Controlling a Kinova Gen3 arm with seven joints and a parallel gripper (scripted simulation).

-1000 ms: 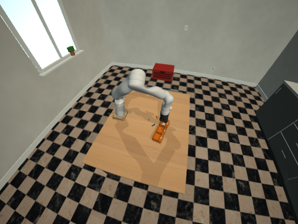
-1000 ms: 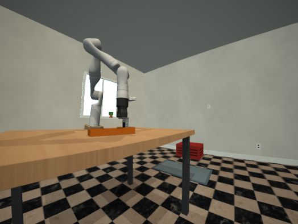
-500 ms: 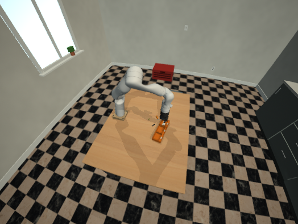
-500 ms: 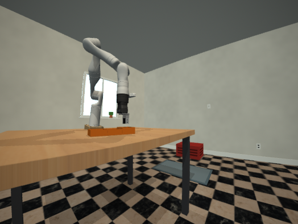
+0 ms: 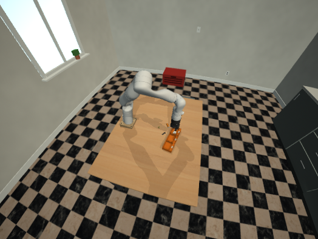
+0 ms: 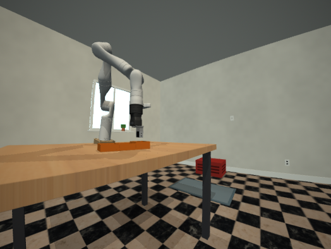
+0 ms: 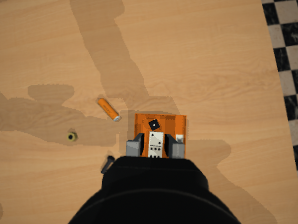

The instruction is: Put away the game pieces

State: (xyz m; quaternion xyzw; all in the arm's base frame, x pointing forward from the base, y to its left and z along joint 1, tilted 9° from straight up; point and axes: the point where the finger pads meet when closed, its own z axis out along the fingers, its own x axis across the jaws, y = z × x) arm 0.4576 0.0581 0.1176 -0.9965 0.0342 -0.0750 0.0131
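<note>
Hanging over the far end of the orange bin row [image 5: 172,139], the gripper [image 5: 175,128] points down at the table [image 5: 133,170]. From the side, it hovers just above the bins [image 6: 124,146]. The wrist view shows fingers apart, empty; a white domino [image 7: 155,144] lies in the bin below, beside a black die [image 7: 153,124].

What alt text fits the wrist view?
The open claw hangs over an orange bin holding a white domino and a black die. An orange battery, a small nut and a dark screw lie on the wooden table.
</note>
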